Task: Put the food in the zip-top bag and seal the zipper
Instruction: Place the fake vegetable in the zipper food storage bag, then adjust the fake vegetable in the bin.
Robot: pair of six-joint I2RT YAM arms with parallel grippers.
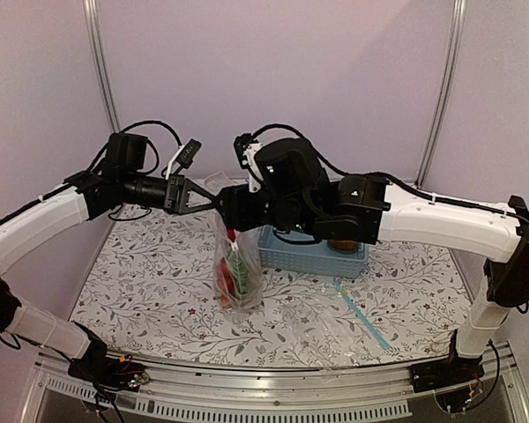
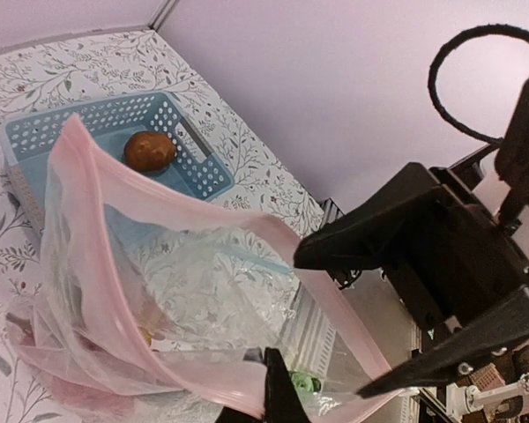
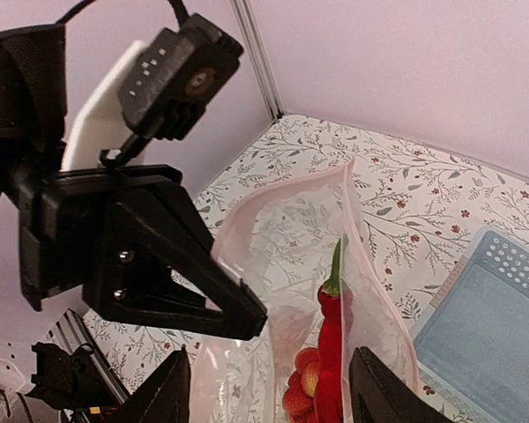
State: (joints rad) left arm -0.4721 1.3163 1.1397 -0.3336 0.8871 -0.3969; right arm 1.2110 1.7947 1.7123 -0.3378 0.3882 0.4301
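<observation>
Bag held aloft by its mouth; potato not yet in.
Left gripper (image 3: 247, 317) pinches the pink zipper (image 2: 86, 229). Zip-top bag (image 1: 238, 278) hangs mouth-up. Right gripper (image 3: 276, 388) is spread astride the mouth. Potato (image 2: 150, 151) lies at 4 o'clock in the blue basket (image 1: 309, 258), nearer the right arm.

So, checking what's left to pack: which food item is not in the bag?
The brown potato-like lump, lying alone in the blue basket. The red chili and round fruits are inside the pink-strip bag.
</observation>
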